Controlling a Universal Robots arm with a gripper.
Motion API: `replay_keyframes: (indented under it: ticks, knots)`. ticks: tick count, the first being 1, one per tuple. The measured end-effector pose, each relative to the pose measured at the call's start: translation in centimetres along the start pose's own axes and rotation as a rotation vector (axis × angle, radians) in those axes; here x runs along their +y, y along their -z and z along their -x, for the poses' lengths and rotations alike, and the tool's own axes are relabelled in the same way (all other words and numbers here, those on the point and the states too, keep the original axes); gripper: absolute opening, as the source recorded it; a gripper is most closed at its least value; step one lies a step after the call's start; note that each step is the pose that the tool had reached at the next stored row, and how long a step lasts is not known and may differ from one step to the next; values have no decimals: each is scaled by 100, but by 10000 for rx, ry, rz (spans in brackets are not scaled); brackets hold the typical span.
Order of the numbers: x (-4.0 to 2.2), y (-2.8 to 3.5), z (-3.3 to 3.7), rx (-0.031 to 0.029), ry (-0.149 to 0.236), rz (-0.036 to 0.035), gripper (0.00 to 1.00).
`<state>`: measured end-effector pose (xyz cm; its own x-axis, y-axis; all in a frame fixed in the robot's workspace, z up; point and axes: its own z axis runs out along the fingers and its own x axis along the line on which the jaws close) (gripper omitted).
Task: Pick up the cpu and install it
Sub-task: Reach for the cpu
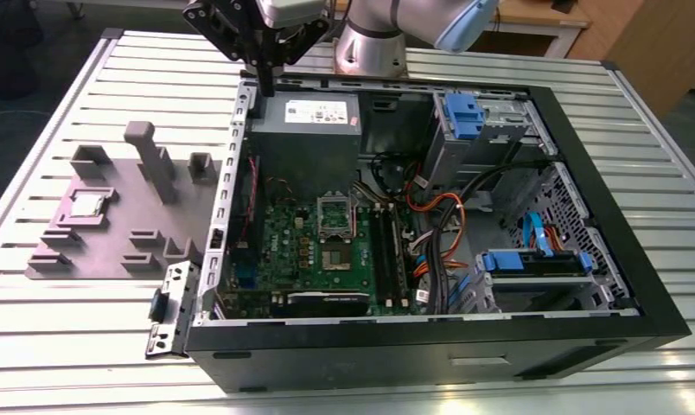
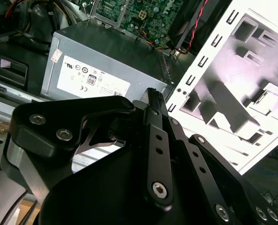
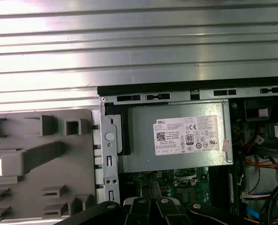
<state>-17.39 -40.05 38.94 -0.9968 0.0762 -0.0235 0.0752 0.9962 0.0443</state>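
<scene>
Cpu (image 1: 88,205): flat silvery square, seated in grey moulded tray (image 1: 105,249); black gripper (image 1: 264,86) pinched closed.

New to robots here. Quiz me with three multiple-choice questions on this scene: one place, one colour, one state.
1. Where is the cpu? A in the grey tray beside the computer case; B in the board's socket; C on the bare table.
2. The drive brackets inside the case are: A blue; B pink; C yellow.
3. The gripper is: A spread wide; B shut, empty; C clamped on a cable.
Answers: A, the chip sits in the tray's nest; A, blue plastic shows; B, its jaws meet with nothing between.
</scene>
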Motion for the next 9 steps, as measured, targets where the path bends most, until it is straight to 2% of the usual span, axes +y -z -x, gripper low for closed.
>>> replay_keyframes:
  ticks: [9]
  knots:
    - [-3,0,-34,0,0,-1,11]
